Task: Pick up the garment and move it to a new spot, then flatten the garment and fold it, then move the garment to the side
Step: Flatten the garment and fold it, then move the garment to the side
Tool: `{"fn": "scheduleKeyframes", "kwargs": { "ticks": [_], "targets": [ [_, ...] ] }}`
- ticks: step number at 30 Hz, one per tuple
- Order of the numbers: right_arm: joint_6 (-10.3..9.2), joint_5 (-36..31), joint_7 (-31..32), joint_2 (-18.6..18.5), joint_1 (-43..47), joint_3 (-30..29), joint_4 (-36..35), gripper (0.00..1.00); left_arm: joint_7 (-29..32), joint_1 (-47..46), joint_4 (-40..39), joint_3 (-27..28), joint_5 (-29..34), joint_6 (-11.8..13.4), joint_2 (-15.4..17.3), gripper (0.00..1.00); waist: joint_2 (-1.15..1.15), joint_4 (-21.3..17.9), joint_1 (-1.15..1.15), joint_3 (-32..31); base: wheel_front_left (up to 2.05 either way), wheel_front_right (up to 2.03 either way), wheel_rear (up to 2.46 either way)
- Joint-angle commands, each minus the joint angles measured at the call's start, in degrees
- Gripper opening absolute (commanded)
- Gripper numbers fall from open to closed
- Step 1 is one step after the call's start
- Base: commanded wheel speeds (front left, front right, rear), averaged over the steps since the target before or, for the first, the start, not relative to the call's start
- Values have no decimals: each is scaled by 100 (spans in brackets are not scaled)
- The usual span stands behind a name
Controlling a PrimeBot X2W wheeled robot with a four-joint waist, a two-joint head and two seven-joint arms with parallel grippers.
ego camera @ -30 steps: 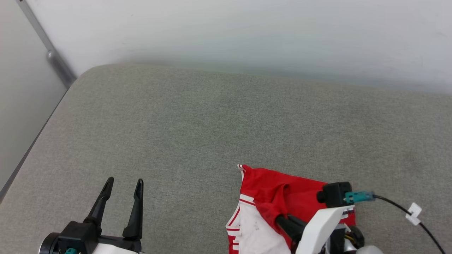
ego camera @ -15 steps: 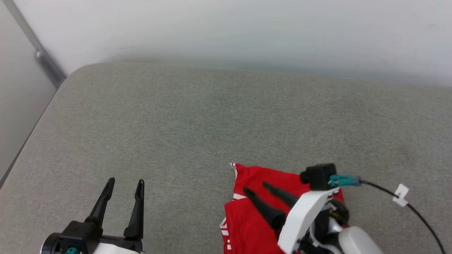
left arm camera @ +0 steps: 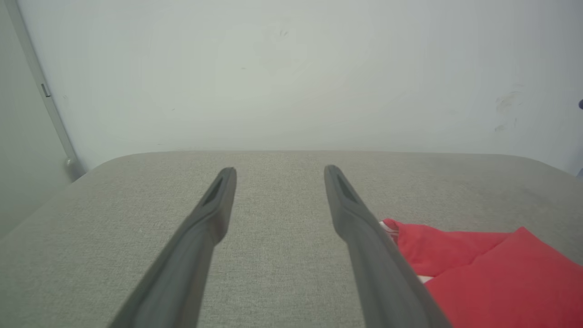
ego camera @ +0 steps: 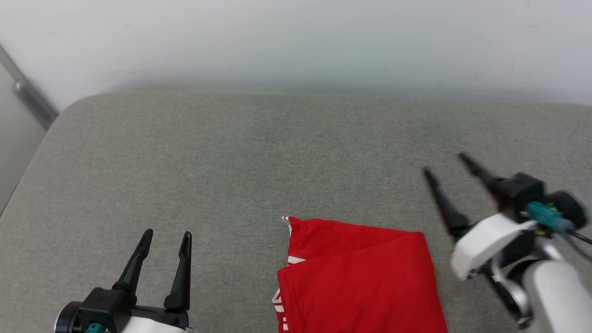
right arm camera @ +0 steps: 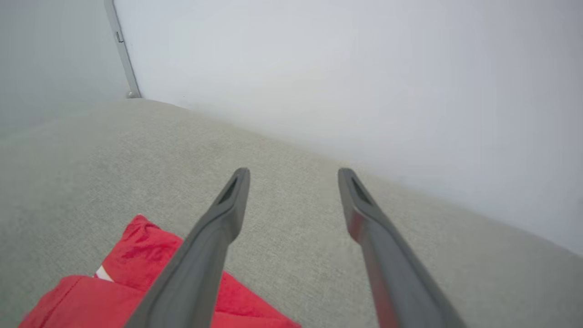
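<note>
While the garment (ego camera: 356,277) is lying as a compact red rectangle on the grey fabric-covered bench (ego camera: 231,152), close to the robot and running off the bottom of the head view, both grippers are hanging empty above the bench. The left gripper (ego camera: 167,232) is sitting at the lower left, well apart from the cloth, with its fingers spread and holding nothing. The right gripper (ego camera: 443,163) is hovering just off the garment's right edge, slightly blurred, with its fingers likewise parted and gripping nothing. Judging by the layered red panels, the flattening and folding are looking finished (no number or lettering is facing up), and what is remaining seems to be the last move to the side. The head view is giving the whole layout, including the striped trim (ego camera: 279,305) peeking out at the fold's left edge. The left wrist view is showing the garment low at its right, beside one finger, lying flat. The right wrist view is showing a red corner behind its own finger at lower left, with the pale wall (right arm camera: 319,68) rising beyond the bench.
</note>
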Motion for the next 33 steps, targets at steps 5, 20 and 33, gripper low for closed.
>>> {"fn": "scheduleKeyframes", "kwargs": {
  "ticks": [5, 20, 33],
  "targets": [
    [-4, -500, -842, -117, 385, -747, -290, 100, -12, -78, -48, -27, -20, -7, -31, 100, 0, -126, 0, 14, 0, 0, 0],
    [-4, -659, -1744, 703, 1545, -1663, -676, 100, -12, 200, -217, 148, -116, -7, -183, 100, 0, -274, 0, -29, 0, 0, 0],
    [-3, -637, -1713, 816, 1663, -1522, -601, 100, -12, 167, -306, 58, 51, -8, -208, 100, 0, -250, 0, -101, 0, 0, 0]
  ]
}}
